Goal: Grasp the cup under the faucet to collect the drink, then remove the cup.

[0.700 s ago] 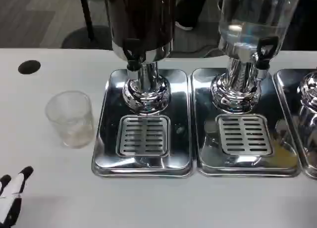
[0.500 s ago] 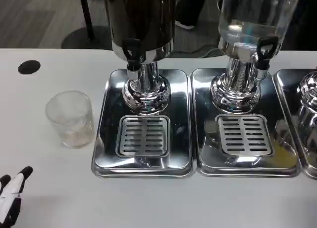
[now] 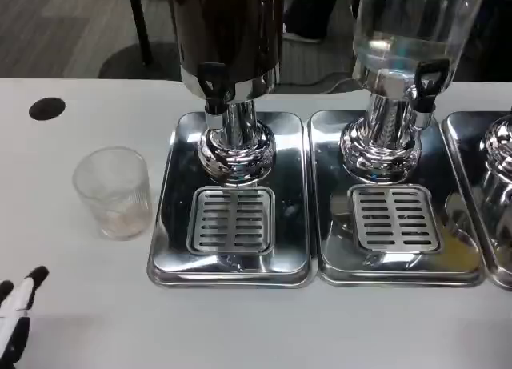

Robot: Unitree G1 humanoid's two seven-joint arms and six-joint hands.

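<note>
The cup (image 3: 113,192) stands upright on the white table (image 3: 72,249) toward its left side, mouth up and long axis vertical, just beside the left rim of the nearest drip tray (image 3: 164,225) but not on it. It is clear, ribbed plastic, with nothing in it that can be made out. The left hand (image 3: 18,314) shows at the table's near left corner, well apart from the cup; only some black-tipped fingers (image 3: 37,274) are seen, spread apart and holding nothing. Against the picture of half a second ago, the hand sits very slightly further left, while the cup has not moved. The dark dispenser (image 3: 230,41) rises over that tray on a chrome pedestal, its black faucet (image 3: 212,85) hanging above the slotted grate (image 3: 231,219). To the right, a clear dispenser (image 3: 412,33) stands on a second tray (image 3: 396,217). A round black hole (image 3: 47,108) lies near the table's far left corner. Between cup and grate only the tray's raised rim intervenes.
</note>
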